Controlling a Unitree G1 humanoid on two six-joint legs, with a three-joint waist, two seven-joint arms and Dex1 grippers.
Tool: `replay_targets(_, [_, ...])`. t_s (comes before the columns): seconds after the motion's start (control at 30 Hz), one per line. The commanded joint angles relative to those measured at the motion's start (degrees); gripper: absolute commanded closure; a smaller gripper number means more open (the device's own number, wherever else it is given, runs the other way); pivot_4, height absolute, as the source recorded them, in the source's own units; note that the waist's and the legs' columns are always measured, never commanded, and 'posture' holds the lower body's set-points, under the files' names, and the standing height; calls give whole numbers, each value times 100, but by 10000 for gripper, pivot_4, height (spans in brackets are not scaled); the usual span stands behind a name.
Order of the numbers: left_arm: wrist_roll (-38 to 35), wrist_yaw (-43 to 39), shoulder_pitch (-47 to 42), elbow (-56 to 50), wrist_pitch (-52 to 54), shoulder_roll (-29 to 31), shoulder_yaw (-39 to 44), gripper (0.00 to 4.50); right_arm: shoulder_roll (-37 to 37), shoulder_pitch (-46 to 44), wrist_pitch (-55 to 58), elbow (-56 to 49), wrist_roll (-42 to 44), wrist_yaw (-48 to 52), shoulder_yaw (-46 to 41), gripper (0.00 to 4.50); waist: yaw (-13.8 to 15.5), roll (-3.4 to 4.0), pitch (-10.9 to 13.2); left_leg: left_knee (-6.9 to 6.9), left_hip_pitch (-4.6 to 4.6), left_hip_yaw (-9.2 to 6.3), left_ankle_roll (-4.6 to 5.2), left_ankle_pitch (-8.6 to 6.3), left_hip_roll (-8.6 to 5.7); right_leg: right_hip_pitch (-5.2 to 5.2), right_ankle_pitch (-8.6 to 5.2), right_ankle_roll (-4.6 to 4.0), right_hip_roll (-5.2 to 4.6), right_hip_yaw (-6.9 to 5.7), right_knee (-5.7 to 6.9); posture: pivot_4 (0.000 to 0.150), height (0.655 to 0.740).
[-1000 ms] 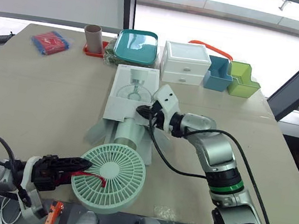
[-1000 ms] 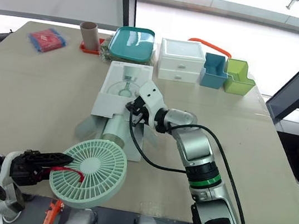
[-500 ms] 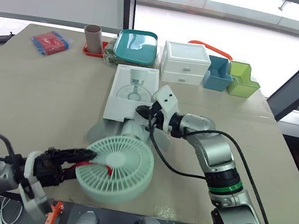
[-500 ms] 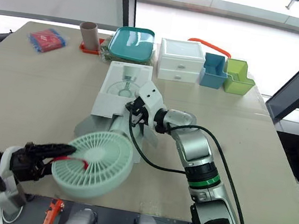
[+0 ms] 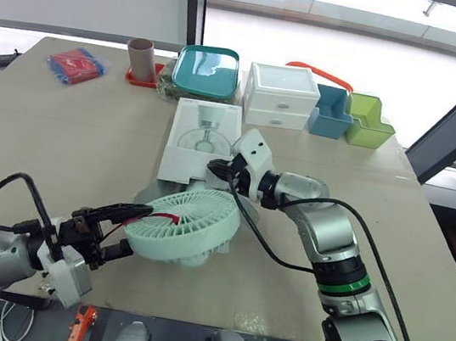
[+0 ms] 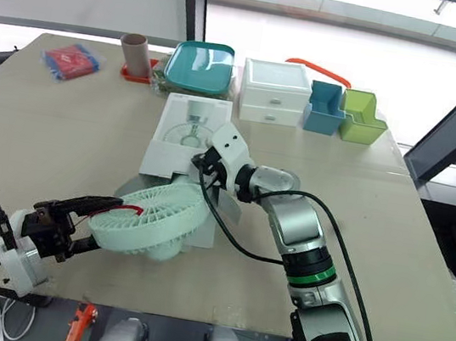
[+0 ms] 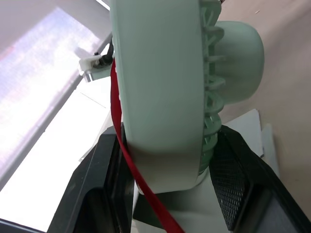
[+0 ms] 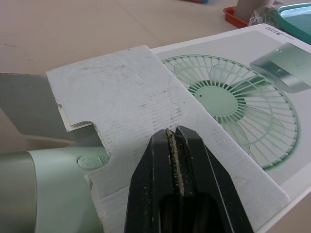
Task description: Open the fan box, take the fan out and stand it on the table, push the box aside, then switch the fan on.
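While left tool [image 5: 138, 227] clamps fan [image 5: 189, 226], tilted

No word, brand or number can be read with certainty. The white face of the fan box [image 8: 228, 102] bears a printed drawing of a fan, with a fine line of print [image 8: 274, 29] along one edge of that face and a small mark [image 8: 284, 71], something like an E, on the drawn silver base; both are too small to make out. On the pale green stem of the fan [image 8: 43, 189], just beside the edge of the box flap, sits a small round moulded stamp [image 8: 87, 161] holding two characters that may be digits, though which ones cannot be told.
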Motion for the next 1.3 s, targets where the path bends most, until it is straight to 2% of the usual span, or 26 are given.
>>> replay_targets(0.03, [-635, -614, 366, -349, 48, 210, 380, 25864, 0, -11, 0, 109, -50, 38, 79, 45000, -6, 1, 0, -1, 1, -1, 0, 0, 2, 0, -1, -1, 3, 0, 0, 1500, 7400])
replay_targets(0.17, [-1122, -1101, 612, -464, 260, 121, 923, 25864, 9, -34, -43, 157, -49, 70, 91, 45000, -2, 3, 2, -3, 4, 0, 0, 0, 4, 0, -2, -4, 8, 2, 0, 1500, 7400])
replay_targets(0.33, [-1894, -1882, 1103, -1137, 623, 199, 1423, 25864, 81, -140, -164, 359, -81, 68, 123, 45000, -8, 4, 3, -3, 4, 1, 0, 0, 6, 0, -2, -5, 13, 7, -1, 1500, 7400])
replay_targets(0.5, [-2390, -2234, 1343, -1458, 1071, 134, 1768, 25864, 114, -214, -266, 478, -83, 113, 141, 45000, -6, 6, 3, -3, 3, 1, 0, 0, 6, 0, -2, -5, 15, 11, -1, 1500, 7400])
replay_targets(0.6, [-2713, -2469, 1622, -1622, 1439, 79, 2149, 25864, 121, -241, -310, 539, -81, 144, 151, 45000, -17, 6, 4, -3, 4, 2, 0, 0, 9, -2, -2, -6, 22, 15, -1, 1500, 7400])
replay_targets(0.73, [-3526, -2822, 2155, -2097, 2314, 72, 2805, 25864, 147, -286, -411, 657, -122, 195, 169, 45000, -25, 8, 6, -4, 4, 1, 0, 0, 16, -3, -4, -10, 31, 15, -2, 1500, 7400])
replay_targets(0.9, [-4157, -3406, 2528, -2305, 3140, -236, 3509, 25864, 196, -377, -540, 838, -159, 246, 177, 45000, -45, 15, 11, -5, 5, 4, 0, 0, 26, -5, -4, -15, 47, 24, -3, 1500, 7400])
replay_targets(1.07, [-4640, -3363, 2207, -2496, 4085, -647, 3979, 25864, 228, -428, -609, 923, -182, 327, 170, 45000, -45, 19, 14, -5, 6, 2, 0, 0, 33, -6, -5, -22, 58, 27, -2, 1500, 7400])
replay_targets(1.2, [-4542, -3548, 1929, -2519, 4571, -883, 4217, 25864, 230, -442, -639, 969, -197, 367, 168, 45000, -46, 19, 14, -4, 6, 3, 0, 0, 38, -7, -4, -23, 64, 30, -2, 1500, 7400])
replay_targets(1.3, [-4866, -3404, 1552, -2524, 5083, -963, 4535, 25864, 243, -439, -649, 968, -215, 400, 177, 45000, -46, 18, 15, -5, 7, 2, 0, 0, 40, -7, -4, -27, 66, 28, -2, 1500, 7400])
